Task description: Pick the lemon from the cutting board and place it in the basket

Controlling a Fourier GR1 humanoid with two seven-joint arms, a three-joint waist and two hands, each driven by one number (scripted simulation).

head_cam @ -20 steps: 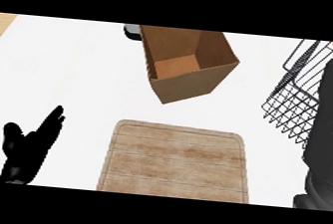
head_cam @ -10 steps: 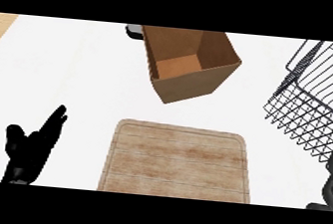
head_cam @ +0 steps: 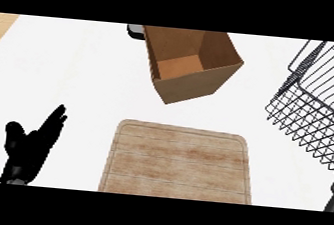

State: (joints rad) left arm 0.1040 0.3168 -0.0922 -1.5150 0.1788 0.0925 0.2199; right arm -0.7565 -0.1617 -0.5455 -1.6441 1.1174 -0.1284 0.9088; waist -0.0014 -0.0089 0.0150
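White counter: cutting board [head_cam: 176,161] at 6 o'clock, bare; wire basket [head_cam: 319,113] at 3 o'clock, lemon unseen. Left hand [head_cam: 30,145] at 8 o'clock, fingers straight; right hand's state cannot be told.

Left robot hand [head_cam: 27,150]: all black, matte, slim tapered fingers and a shorter, thicker thumb, with no markings, screws or cables to be seen. A small grey patch shows at its wrist end on the lower edge. At the lower right edge there's a dark grey-black slab of the body, too cropped to identify.
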